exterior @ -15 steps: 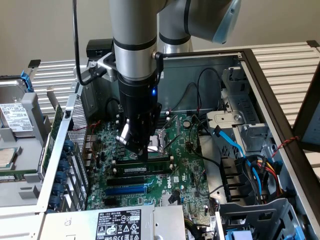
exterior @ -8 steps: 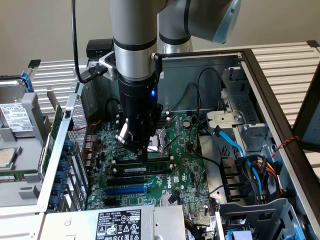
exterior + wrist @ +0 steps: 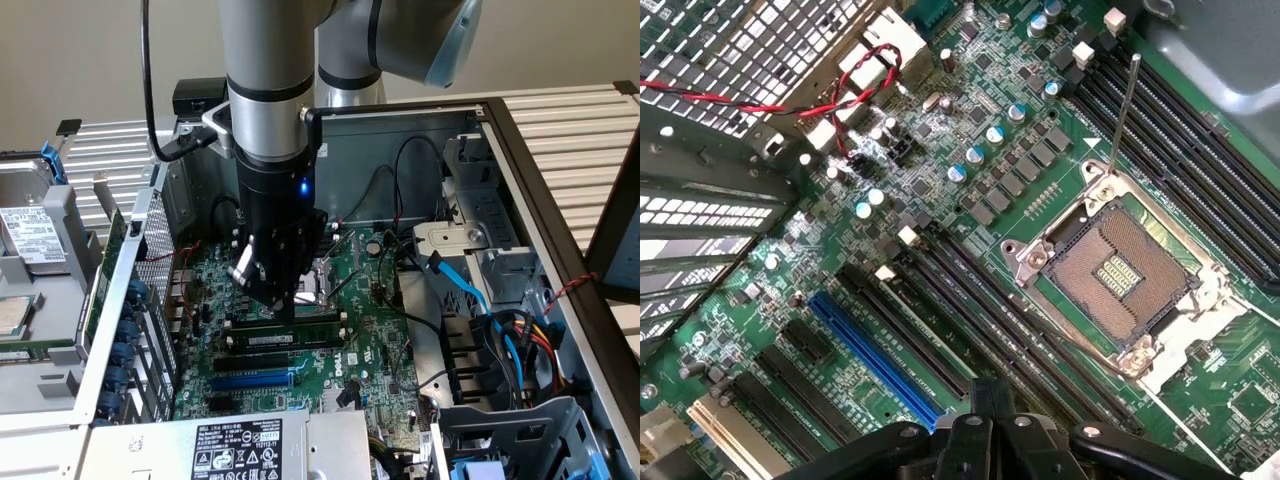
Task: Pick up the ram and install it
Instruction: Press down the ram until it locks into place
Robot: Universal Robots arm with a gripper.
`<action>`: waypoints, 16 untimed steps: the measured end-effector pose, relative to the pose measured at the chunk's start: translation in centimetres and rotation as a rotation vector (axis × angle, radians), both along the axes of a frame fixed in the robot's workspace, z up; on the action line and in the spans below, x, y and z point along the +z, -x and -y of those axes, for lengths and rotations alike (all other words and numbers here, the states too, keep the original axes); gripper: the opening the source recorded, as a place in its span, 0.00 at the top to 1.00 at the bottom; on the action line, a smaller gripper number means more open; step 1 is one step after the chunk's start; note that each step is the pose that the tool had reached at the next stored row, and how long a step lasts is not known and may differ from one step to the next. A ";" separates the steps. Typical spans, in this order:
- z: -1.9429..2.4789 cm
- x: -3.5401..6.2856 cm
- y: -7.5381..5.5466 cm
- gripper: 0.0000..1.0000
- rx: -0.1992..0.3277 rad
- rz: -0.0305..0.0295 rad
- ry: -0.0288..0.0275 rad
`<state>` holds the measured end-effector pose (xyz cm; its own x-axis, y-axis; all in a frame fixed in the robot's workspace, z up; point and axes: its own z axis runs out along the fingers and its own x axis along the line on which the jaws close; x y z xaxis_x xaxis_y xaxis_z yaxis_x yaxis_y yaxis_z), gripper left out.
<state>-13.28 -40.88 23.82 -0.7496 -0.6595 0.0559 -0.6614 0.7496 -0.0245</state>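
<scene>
One closed tool (image 3: 288,312) presses its tip onto the ram (image 3: 290,340) seated in the motherboard (image 3: 370,340).

Plain beige wall (image 3: 70,60) behind the bench, evenly lit, no strong shadows. Work surface: white ribbed slatted tabletop (image 3: 575,125), slats running across the exterior view, seen at both far corners. Dark brown flat panel (image 3: 622,225) stands at the exterior view's right edge, tilted. At the exterior view's left, a grey metal drive cage (image 3: 35,260) with a white label rests on the slats beside the open grey steel computer case (image 3: 420,125).
</scene>
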 end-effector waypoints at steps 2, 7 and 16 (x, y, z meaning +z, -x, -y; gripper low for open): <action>0.00 -0.01 0.0 0.89 -0.020 0.0000 0.0000; 0.04 -0.03 0.0 0.89 -0.072 0.0001 0.0000; 0.24 -0.05 0.0 0.89 -0.155 0.0001 0.0000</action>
<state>-13.28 -41.12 23.77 -0.8422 -0.5362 0.0558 -0.5380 0.8426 -0.0245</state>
